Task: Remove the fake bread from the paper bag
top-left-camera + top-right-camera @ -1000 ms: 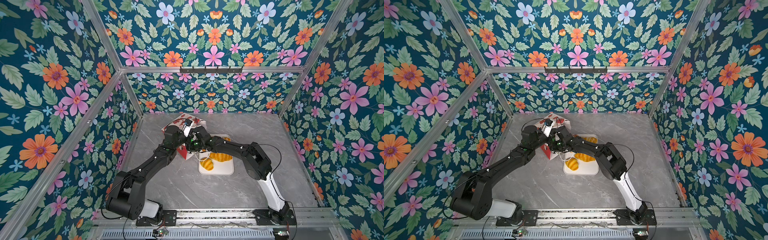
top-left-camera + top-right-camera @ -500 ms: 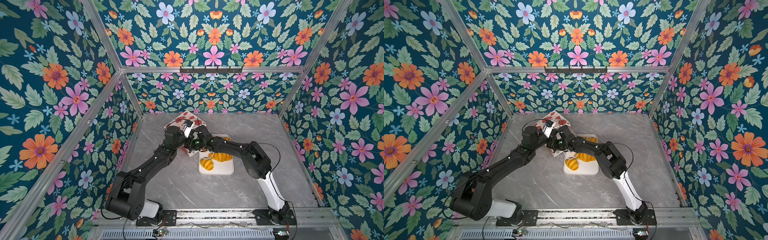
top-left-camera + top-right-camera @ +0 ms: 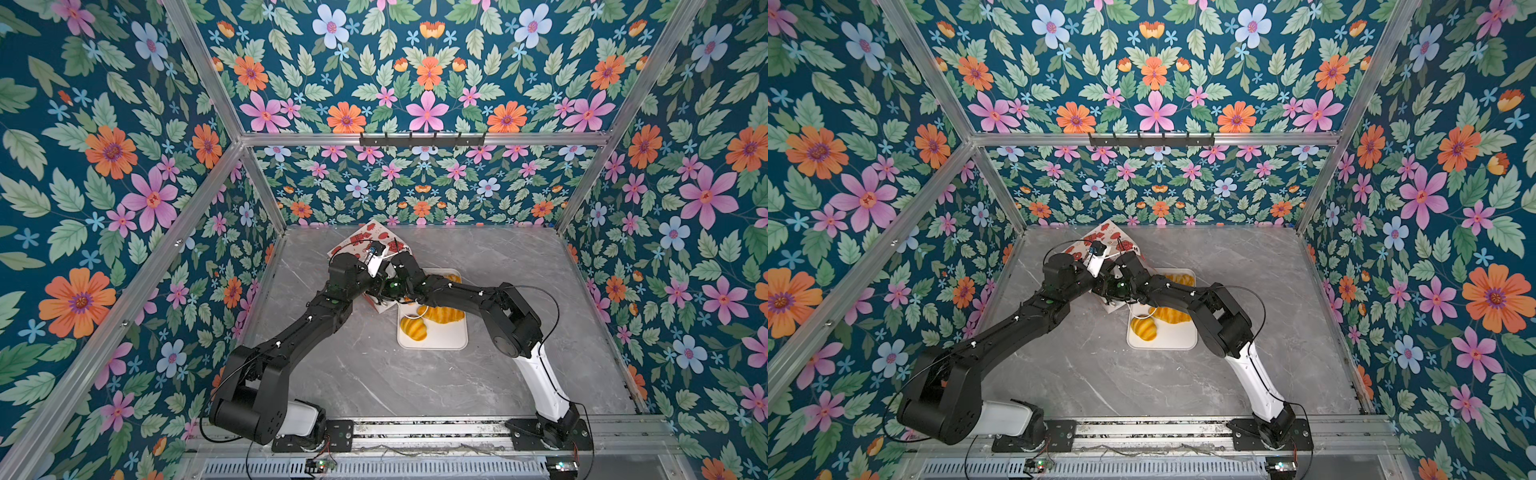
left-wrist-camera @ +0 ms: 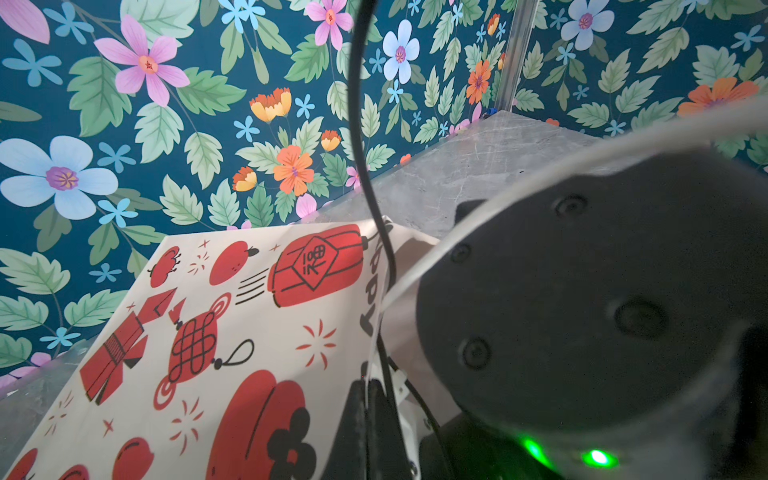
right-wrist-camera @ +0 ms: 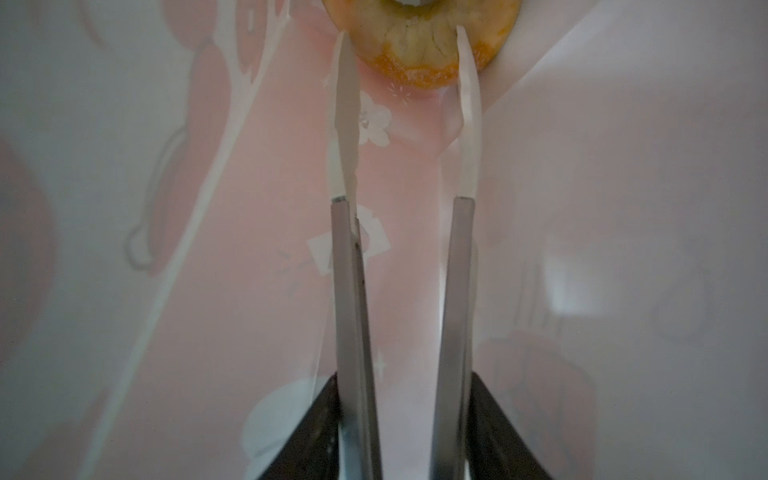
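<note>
The paper bag [image 3: 365, 241] [image 3: 1108, 237], white with red motifs on the side that shows, lies tilted at the back centre of the table. My left gripper [image 4: 368, 395] is shut on the bag's rim [image 4: 374, 291], and a white cord handle runs past it. My right gripper [image 5: 405, 41] is inside the bag and stands open. Its white fingertips [image 5: 345, 62] reach the near rim of a golden ring doughnut [image 5: 415, 45] of fake bread. More fake bread lies on the white tray: a ridged bun [image 3: 413, 328], a long roll [image 3: 442, 312] and a piece at the back [image 3: 451, 277].
The white tray [image 3: 440, 338] [image 3: 1171, 338] sits just right of the bag, under my right forearm. Both forearms meet above the table's middle. Floral walls close in the back and both sides, with a hook rail [image 3: 422, 139] high on the back wall.
The bag has tipped a little, and both wrists have stayed about in place. The bread on the tray has not moved.
</note>
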